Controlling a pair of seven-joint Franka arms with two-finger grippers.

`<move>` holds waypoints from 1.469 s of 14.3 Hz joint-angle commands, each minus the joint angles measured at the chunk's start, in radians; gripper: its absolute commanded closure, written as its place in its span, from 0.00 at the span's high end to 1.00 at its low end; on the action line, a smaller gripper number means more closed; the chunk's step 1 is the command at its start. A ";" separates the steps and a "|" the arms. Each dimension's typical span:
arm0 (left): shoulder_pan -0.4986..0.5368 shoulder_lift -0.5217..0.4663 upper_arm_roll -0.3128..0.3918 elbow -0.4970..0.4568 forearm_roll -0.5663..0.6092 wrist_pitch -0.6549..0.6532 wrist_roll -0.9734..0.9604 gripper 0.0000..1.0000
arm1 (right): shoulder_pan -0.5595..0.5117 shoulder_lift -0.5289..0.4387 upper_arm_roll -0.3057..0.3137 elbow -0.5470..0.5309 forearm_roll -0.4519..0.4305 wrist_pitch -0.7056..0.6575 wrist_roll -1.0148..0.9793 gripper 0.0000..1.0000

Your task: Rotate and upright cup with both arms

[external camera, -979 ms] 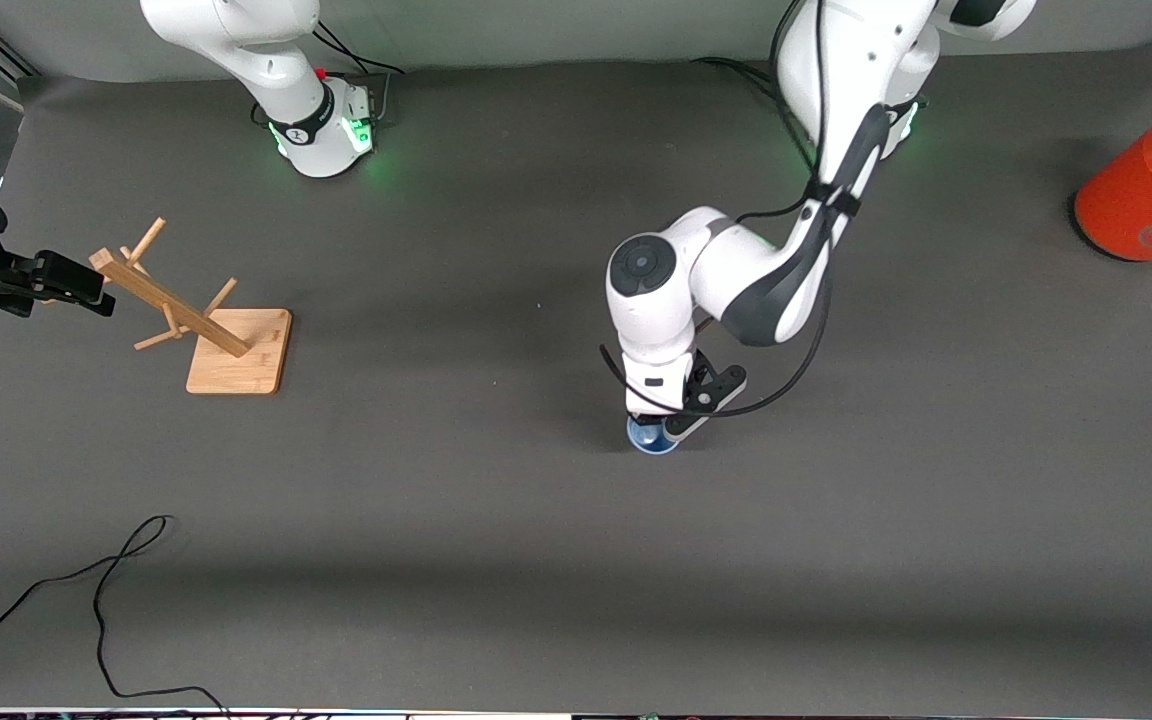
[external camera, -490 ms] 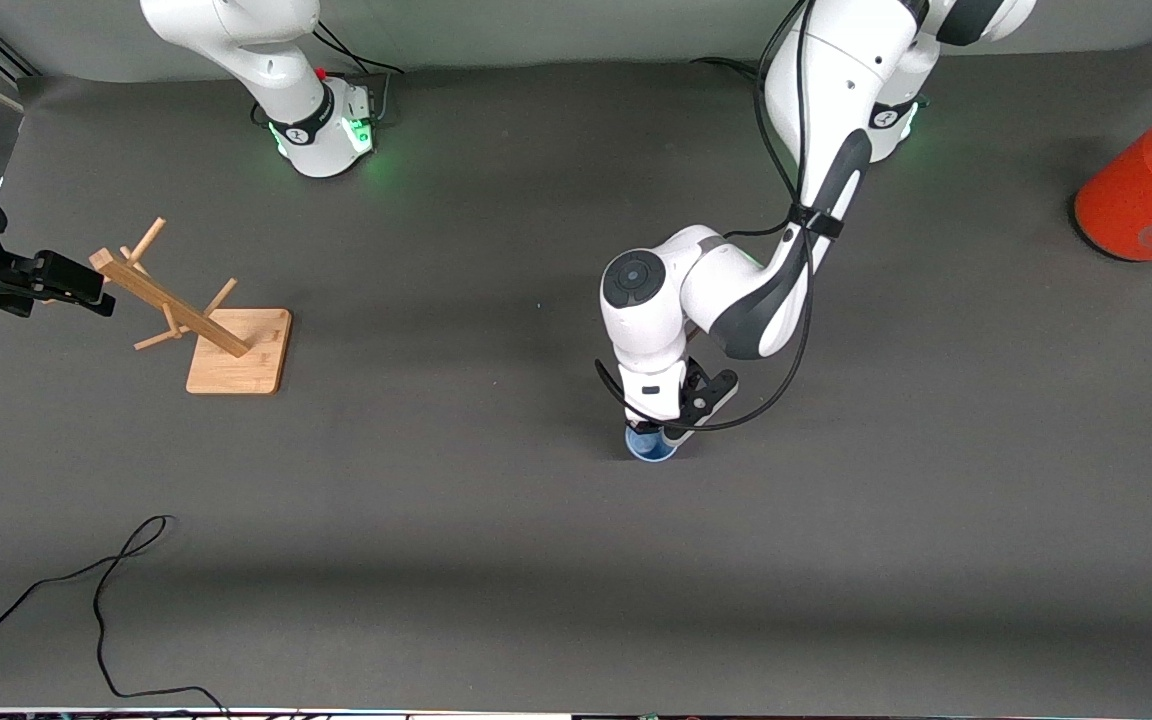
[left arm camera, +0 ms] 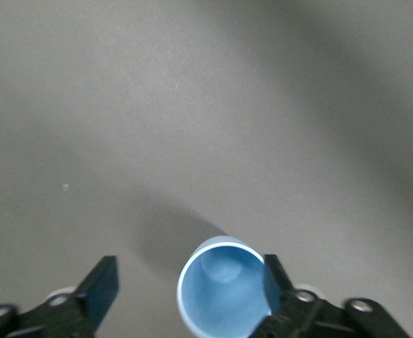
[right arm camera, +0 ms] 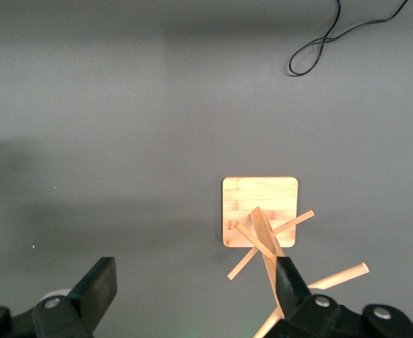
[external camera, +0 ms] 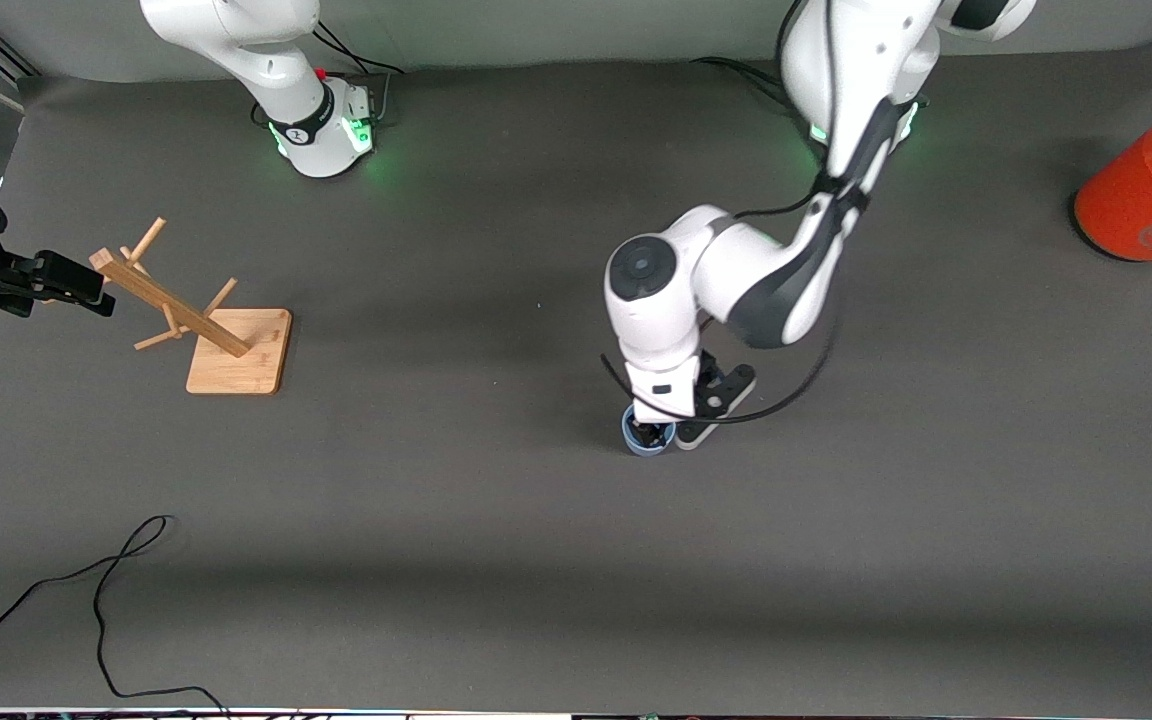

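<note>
left gripper point(external camera: 658, 434) jaws spread above the upright cup point(left arm camera: 223, 292); right gripper point(right arm camera: 192, 296) waits, jaws spread.

Left gripper point(external camera: 658, 432) shifted slightly toward left arm's end of table since half second ago, elbow swung back. Cup point(external camera: 648, 441) now shows open rim directly under gripper, before showed as solid blue disc. In left wrist view one finger point(left arm camera: 273, 282) overlaps rim of cup below, other finger apart.

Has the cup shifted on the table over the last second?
Barely. The cup sits under the left gripper at about the same spot relative to the wooden rack; its open mouth now shows.
</note>
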 commanded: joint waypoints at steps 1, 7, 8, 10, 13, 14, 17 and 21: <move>0.143 -0.147 -0.003 -0.021 -0.133 -0.128 0.287 1.00 | 0.008 -0.015 -0.011 -0.006 0.004 -0.002 -0.007 1.00; 0.487 -0.322 0.000 -0.042 -0.231 -0.403 0.939 1.00 | 0.006 -0.016 -0.012 -0.007 0.004 -0.002 -0.007 1.00; 0.519 -0.351 0.002 -0.048 -0.233 -0.433 1.025 1.00 | 0.006 -0.016 -0.012 -0.007 0.004 -0.002 -0.007 1.00; 0.590 -0.404 0.003 -0.091 -0.231 -0.444 1.186 1.00 | 0.006 -0.021 -0.012 -0.010 0.002 -0.003 -0.010 1.00; 0.644 -0.422 0.005 -0.100 -0.215 -0.449 1.334 1.00 | 0.006 -0.019 -0.014 -0.010 0.002 -0.003 -0.015 1.00; 0.644 -0.429 0.005 -0.102 -0.198 -0.451 1.336 1.00 | 0.006 -0.021 -0.014 -0.010 0.002 -0.003 -0.015 1.00; 0.612 -0.452 0.006 -0.102 -0.167 -0.474 1.342 1.00 | 0.006 -0.021 -0.014 -0.009 0.002 -0.003 -0.016 1.00; 0.715 -0.492 -0.113 -0.100 -0.141 -0.539 1.342 1.00 | 0.006 -0.022 -0.014 -0.007 0.002 -0.003 -0.016 1.00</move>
